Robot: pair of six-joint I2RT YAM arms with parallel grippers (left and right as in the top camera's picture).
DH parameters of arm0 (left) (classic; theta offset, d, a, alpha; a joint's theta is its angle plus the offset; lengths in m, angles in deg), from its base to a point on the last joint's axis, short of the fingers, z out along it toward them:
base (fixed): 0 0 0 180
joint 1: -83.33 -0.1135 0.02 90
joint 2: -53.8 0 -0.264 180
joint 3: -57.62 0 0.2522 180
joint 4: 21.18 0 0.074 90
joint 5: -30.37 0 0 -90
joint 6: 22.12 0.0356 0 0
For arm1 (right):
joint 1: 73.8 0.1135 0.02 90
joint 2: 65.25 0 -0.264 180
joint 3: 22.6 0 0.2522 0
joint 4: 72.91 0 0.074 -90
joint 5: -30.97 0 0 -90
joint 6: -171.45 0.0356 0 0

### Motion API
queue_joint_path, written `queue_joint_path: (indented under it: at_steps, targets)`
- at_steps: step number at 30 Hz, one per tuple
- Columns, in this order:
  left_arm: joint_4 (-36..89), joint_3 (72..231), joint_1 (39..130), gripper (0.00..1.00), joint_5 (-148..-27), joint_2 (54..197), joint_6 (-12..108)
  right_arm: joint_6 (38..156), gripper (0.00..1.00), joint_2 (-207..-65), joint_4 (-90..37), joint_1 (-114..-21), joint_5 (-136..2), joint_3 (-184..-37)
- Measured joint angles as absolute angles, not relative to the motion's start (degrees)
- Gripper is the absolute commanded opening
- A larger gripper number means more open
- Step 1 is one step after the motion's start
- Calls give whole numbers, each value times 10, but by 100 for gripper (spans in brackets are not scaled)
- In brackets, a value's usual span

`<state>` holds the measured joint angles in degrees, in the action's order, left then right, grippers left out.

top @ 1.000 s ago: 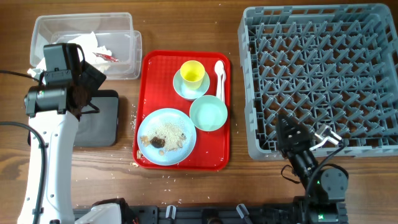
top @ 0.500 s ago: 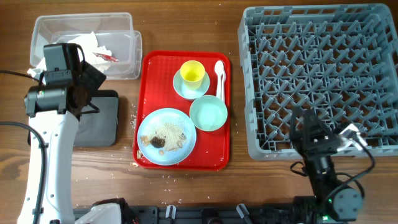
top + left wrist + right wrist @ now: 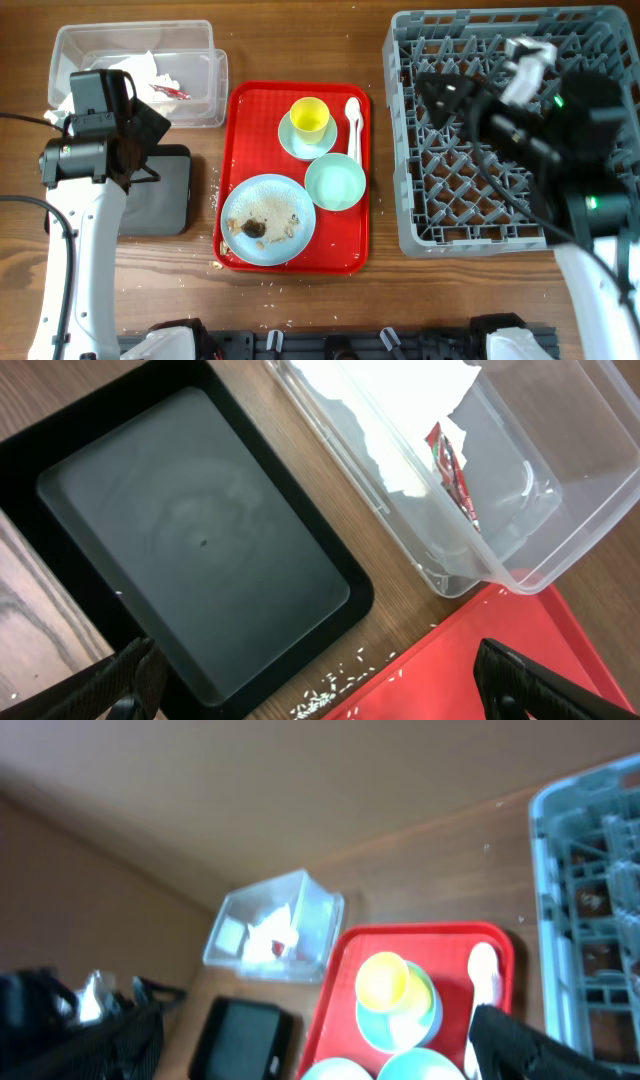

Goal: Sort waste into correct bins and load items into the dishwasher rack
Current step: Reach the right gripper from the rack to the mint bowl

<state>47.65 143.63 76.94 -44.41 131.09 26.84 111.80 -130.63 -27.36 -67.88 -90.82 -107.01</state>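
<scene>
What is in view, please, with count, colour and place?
plastic dishwasher rack: 1, grey, right
rectangular plastic box: 1, clear, left
crumpled paper napkin: 1, white, in box
scrap: 1, red, in box
shallow tray: 1, black, beside box
serving tray: 1, red, centre
small cup: 1, yellow, on dish
small dish: 1, light blue, red tray
bowl: 1, mint-green, red tray
round plate: 1, light blue, red tray
rice-like crumbs: many, white, plate
food lumps: few, brown, plate
plastic spoons: 2, white, red tray
left gripper: 1, black, over black tray
right gripper: 1, black, above rack

Left hand, right hand, both agape
</scene>
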Motion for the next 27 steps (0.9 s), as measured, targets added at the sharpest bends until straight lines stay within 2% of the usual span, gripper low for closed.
queue_joint_path:
  at_steps: [4,7,12,20,27]
  targets:
    - [477,1436,769,100,-444,1311,268,1036,100,-1399,-134,-586,-880,-1188]
    - [477,1436,769,100,-444,1311,268,997,100,-1441,-56,-497,-803,-1222]
    - [477,1436,769,100,-444,1311,268,1003,100,-1487,-15,-392,-706,-1224]
    - [477,1436,769,100,-444,1311,268,1159,99,-1532,-15,-373,-677,-1224]
    - [477,1436,769,100,-444,1311,268,1110,97,-1575,-15,-346,-664,-1220]
